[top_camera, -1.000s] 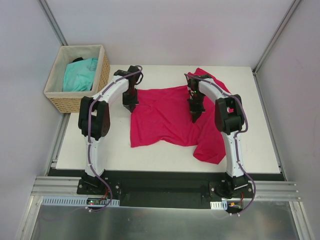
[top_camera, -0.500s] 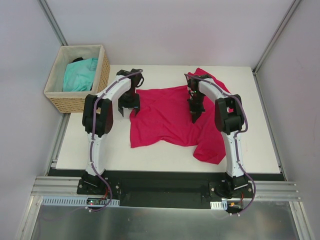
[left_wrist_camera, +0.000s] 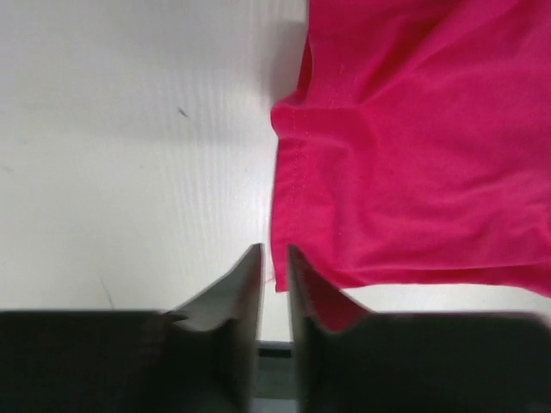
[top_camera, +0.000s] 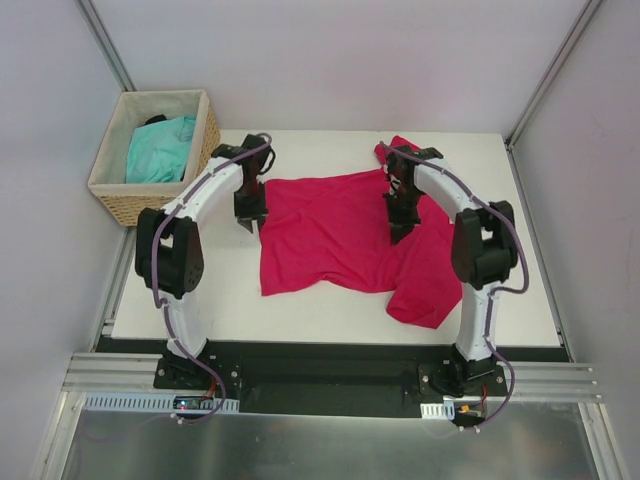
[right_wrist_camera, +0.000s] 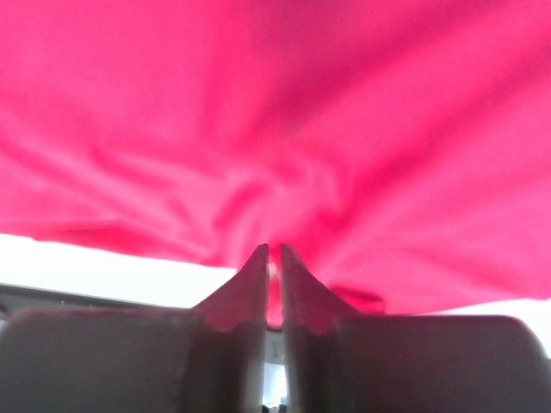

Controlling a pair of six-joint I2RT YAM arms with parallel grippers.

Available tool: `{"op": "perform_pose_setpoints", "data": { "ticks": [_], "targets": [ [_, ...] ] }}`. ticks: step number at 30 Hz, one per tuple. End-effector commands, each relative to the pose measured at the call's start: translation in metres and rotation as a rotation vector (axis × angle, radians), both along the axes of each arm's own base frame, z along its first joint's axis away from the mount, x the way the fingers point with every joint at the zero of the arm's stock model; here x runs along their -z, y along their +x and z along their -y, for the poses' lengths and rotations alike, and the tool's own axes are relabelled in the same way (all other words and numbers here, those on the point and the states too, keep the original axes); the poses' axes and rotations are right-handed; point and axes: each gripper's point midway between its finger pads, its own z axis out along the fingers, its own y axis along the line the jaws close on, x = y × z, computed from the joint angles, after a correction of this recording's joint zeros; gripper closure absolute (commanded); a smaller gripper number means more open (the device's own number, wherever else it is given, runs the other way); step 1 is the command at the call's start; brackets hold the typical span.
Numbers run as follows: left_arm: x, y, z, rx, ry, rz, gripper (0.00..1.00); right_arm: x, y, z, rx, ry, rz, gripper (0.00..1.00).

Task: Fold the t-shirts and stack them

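Status from my end:

- The crimson-pink t-shirt (top_camera: pixel 330 235) is on the desk (top_camera: pixel 525 270), lying between the two arms. It's loosely flat, not folded, with the left edge roughly straight. The right side is rumpled and bulges toward the near edge by the right arm. A bit of cloth pokes out at the far edge behind the right wrist.
- The turquoise t-shirt (top_camera: pixel 160 150) is bunched inside the wicker basket (top_camera: pixel 130 208), off the desk's far left corner and well apart from the pink one.
- The left pincer (left_wrist_camera: pixel 275 256) is at the shirt's left edge, pointing down. In the wrist view the fingers are close together with a thin slit between them. The stitched hem corner comes right down to that slit. I cannot tell if the hem is actually pinched or just sitting at the tips (the right finger shows red, which could be cloth or a reflection).
- The right pincer (right_wrist_camera: pixel 274 251) is over the right half of the shirt. The fingers are pressed nearly together with red showing in the seam between them. Creases in the fabric fan out from the tips, but it is raised above the pink shirt and holds nothing.
- Bare white desk is visible under the left wrist, beside the hem.
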Motion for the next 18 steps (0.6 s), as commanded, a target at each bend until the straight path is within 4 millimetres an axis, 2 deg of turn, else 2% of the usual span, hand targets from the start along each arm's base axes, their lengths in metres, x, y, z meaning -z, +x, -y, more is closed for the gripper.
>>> {"op": "perform_pose_setpoints", "data": {
  "ticks": [1, 2, 3, 4, 5, 6, 8, 9, 14, 18],
  "targets": [
    [0.024, -0.046, 0.016, 0.053, -0.146, -0.061, 0.96, -0.037, -0.016, 0.023, 0.029, -0.038, 0.142, 0.76],
    [0.029, -0.046, 0.021, 0.058, -0.177, -0.038, 1.00, -0.025, -0.030, 0.031, 0.059, -0.057, 0.112, 0.75],
    [0.038, -0.061, 0.019, 0.063, -0.188, -0.059, 1.00, -0.022, -0.028, 0.030, 0.064, -0.041, 0.152, 0.73],
    [0.041, -0.065, 0.021, 0.073, -0.200, -0.052, 1.00, -0.029, -0.029, 0.032, 0.071, -0.023, 0.200, 0.72],
    [0.044, -0.060, 0.023, 0.077, -0.211, -0.012, 1.00, -0.016, -0.043, 0.036, 0.072, -0.031, 0.183, 0.68],
    [0.049, -0.068, 0.021, 0.079, -0.211, -0.017, 1.00, -0.015, -0.038, 0.034, 0.082, -0.008, 0.228, 0.63],
    [0.054, -0.068, 0.020, 0.084, -0.210, 0.001, 1.00, -0.016, -0.041, 0.035, 0.089, 0.007, 0.274, 0.57],
    [0.058, -0.067, 0.019, 0.082, -0.203, 0.005, 1.00, -0.006, -0.045, 0.035, 0.099, 0.023, 0.283, 0.52],
    [0.069, -0.068, 0.023, 0.103, -0.196, -0.017, 1.00, 0.001, -0.054, 0.032, 0.133, 0.080, 0.302, 0.48],
    [0.079, -0.067, 0.032, 0.143, -0.222, -0.039, 1.00, 0.011, -0.064, 0.042, 0.129, 0.015, 0.237, 0.47]
  ]
}}
